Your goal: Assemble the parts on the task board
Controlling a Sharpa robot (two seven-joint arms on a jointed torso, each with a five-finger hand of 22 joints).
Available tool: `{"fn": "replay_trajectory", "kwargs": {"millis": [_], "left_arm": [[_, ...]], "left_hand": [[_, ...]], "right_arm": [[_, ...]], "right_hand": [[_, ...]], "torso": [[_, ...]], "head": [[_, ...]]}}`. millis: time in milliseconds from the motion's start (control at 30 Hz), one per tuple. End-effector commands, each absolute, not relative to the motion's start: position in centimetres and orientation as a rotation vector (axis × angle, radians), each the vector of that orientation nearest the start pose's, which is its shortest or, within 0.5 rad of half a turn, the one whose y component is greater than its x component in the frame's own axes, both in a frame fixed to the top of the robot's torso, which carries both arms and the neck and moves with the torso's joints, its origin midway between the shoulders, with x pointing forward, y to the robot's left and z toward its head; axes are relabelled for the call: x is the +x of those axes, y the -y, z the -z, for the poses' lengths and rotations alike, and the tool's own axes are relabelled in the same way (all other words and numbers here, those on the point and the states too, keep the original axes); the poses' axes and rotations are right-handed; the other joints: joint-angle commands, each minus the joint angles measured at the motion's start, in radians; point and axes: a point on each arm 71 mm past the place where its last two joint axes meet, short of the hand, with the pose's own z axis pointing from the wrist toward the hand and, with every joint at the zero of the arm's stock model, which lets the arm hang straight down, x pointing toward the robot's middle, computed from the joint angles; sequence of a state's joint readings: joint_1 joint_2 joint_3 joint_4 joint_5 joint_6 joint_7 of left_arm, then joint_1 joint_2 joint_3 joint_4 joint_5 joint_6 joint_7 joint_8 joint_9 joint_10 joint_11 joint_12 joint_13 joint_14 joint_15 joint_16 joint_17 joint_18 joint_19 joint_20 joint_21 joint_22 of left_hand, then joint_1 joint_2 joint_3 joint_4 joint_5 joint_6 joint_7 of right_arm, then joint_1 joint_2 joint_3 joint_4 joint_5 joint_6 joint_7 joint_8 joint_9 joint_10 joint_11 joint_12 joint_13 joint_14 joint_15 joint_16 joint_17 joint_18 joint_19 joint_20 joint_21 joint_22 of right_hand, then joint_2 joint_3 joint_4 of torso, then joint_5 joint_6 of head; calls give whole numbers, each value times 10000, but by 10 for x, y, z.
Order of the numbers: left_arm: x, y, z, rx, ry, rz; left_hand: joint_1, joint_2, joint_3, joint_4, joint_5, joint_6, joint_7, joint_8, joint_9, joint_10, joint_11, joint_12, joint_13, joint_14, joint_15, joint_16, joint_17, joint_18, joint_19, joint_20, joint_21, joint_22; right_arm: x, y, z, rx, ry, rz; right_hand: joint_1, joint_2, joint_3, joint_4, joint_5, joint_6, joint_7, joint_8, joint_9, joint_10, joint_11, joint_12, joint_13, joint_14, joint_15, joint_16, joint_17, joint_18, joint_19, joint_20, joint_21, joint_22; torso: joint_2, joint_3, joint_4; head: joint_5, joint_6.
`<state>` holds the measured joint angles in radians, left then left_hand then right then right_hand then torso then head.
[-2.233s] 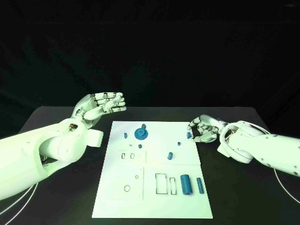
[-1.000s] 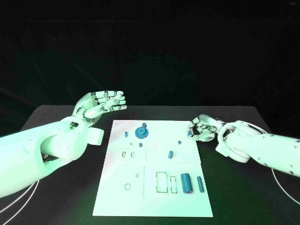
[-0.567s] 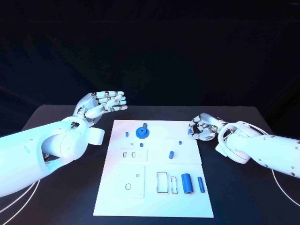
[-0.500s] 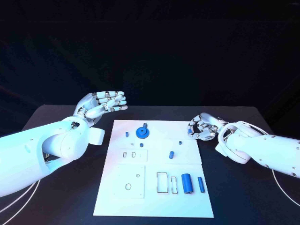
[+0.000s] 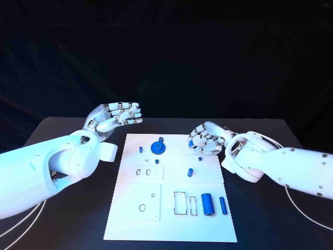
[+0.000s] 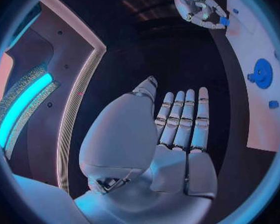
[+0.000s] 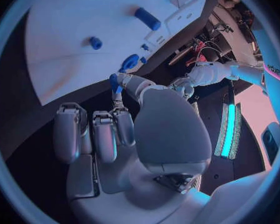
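The white task board (image 5: pixel 174 219) lies mid-table. On it are a blue gear (image 5: pixel 158 148), several short blue pegs such as one (image 5: pixel 189 172) near the middle, a thick blue cylinder (image 5: pixel 207 204) and a thin pin (image 5: pixel 222 205). My right hand (image 5: pixel 206 139) hovers over the board's far right part, pinching a small blue peg (image 7: pixel 114 82) between thumb and finger; the same peg (image 6: pixel 224 21) shows in the left wrist view. My left hand (image 5: pixel 114 117) is raised beyond the board's far left corner, holding nothing, its fingers (image 6: pixel 184 122) side by side and loosely bent.
Empty slots and holes are outlined on the board's near half, among them a rectangular slot (image 5: pixel 180 202) and a round hole (image 5: pixel 142 207). The black table (image 5: pixel 69 208) stretches on both sides of the board.
My right hand has moved left from the board's right edge to over its far right part, with the small blue peg from that edge in its fingers. The left hand has stayed put.
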<state>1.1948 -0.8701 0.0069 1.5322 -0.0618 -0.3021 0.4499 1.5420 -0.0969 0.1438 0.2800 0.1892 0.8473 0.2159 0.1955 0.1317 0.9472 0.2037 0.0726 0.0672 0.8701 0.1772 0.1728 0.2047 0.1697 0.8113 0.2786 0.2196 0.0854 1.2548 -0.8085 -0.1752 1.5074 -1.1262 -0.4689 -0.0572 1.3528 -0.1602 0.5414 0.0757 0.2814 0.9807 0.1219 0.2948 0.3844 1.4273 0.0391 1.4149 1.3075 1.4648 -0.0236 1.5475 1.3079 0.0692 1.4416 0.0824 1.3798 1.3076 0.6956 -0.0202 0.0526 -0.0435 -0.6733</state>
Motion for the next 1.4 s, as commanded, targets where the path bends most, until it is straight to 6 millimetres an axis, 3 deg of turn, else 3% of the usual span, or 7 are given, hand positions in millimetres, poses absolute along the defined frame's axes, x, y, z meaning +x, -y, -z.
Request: {"fn": "replay_trajectory", "kwargs": {"millis": [33, 233, 500, 933, 1400], "left_arm": [[492, -216, 157, -10026, -13362, 16074], [492, -214, 158, -10015, -13404, 16128], [493, -213, 158, -10020, -13421, 16131], [493, -212, 158, -10016, -13440, 16153], [493, -213, 158, -10018, -13453, 16157]], "left_hand": [[105, -16, 74, 8, -53, 20, 339, -45, -15, 28, 25, -57, -5, -68, -7, -40, 10, 112, 5, 56, 32, -17], [95, -15, 77, 16, -55, 31, 337, -40, -14, 38, 23, -52, -3, -65, -8, -46, 18, 112, -1, 57, 29, -21], [92, -14, 78, 18, -56, 34, 336, -38, -13, 42, 22, -50, -2, -64, -9, -48, 21, 112, -2, 57, 29, -22], [92, -14, 78, 18, -56, 34, 336, -38, -13, 42, 22, -50, -2, -64, -9, -48, 21, 112, -2, 57, 29, -22], [77, -18, 77, 26, -59, 41, 334, -36, -13, 50, 20, -48, -1, -62, -9, -55, 29, 112, -6, 57, 27, -27]], "right_arm": [[479, 176, 200, 1169, -16802, -7676], [468, 131, 202, 658, -17031, -7984], [455, 98, 215, 366, -17524, -8041], [440, 67, 234, -197, -18105, -8162], [437, 59, 242, -573, -18205, -7917]], "right_hand": [[5, 94, 58, -17, 31, -26, -11, 304, 283, -36, -2, -33, 614, 925, -55, 62, 2004, -147, 27, -40, 8, 806], [-19, 106, 81, -31, 26, -42, -11, 328, 301, -79, -2, -89, 549, 907, -54, 39, 1920, -127, -20, -40, -68, 738], [-45, 102, 110, -73, 23, -40, -22, 376, 332, -132, -11, -170, 459, 891, -60, 18, 1851, -103, -74, -43, -156, 661], [-229, 23, 102, -101, 5, -86, -31, 456, 388, -113, -17, -196, 446, 890, -69, 14, 1853, -97, -83, -52, -192, 644], [-441, -82, 53, -67, 0, -98, -57, 523, 425, -78, -38, -190, 465, 892, -84, 13, 1855, -97, -75, -63, -205, 648]], "torso": [[5, 2, 21], [10, -31, 40], [39, -23, 6], [46, -3, 15], [38, -7, 29]], "head": [[22, -11], [33, -60], [192, -100], [286, -212], [315, -290]]}}
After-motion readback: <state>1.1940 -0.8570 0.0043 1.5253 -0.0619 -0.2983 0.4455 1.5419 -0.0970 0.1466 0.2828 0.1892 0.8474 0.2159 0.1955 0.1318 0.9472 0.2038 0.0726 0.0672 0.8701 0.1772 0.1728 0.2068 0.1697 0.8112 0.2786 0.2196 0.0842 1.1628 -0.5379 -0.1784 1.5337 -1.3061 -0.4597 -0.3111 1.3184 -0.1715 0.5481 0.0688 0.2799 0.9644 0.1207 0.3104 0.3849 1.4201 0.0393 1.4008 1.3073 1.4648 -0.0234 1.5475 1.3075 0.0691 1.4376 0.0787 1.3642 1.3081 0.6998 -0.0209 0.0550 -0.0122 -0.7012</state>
